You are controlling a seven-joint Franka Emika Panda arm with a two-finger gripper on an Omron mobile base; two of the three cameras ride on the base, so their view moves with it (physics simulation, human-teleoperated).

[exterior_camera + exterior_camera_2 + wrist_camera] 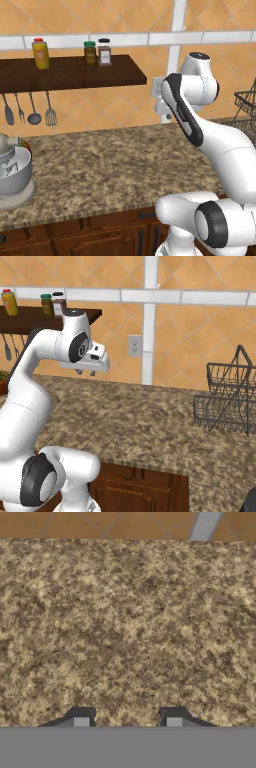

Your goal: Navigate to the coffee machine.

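Observation:
The coffee machine is out of view. A small dark rounded shape (250,503) cuts into the lower right corner of the right base view; too little of it shows to name it. My gripper (86,373) hangs above the granite counter (135,421), pointing down, well clear of the surface. In the hand view its two fingertips (81,718) stand apart over bare speckled stone, so the gripper (127,718) is open with nothing between them. In the left base view the gripper (164,118) sits behind the arm's upper link, near the wall.
A grey stand mixer with a metal bowl (12,172) stands at the counter's left end. A dark wire basket (227,398) sits on the right. A wooden shelf (75,72) holds three jars above hanging utensils (30,110). A wall outlet (133,346) is behind the arm.

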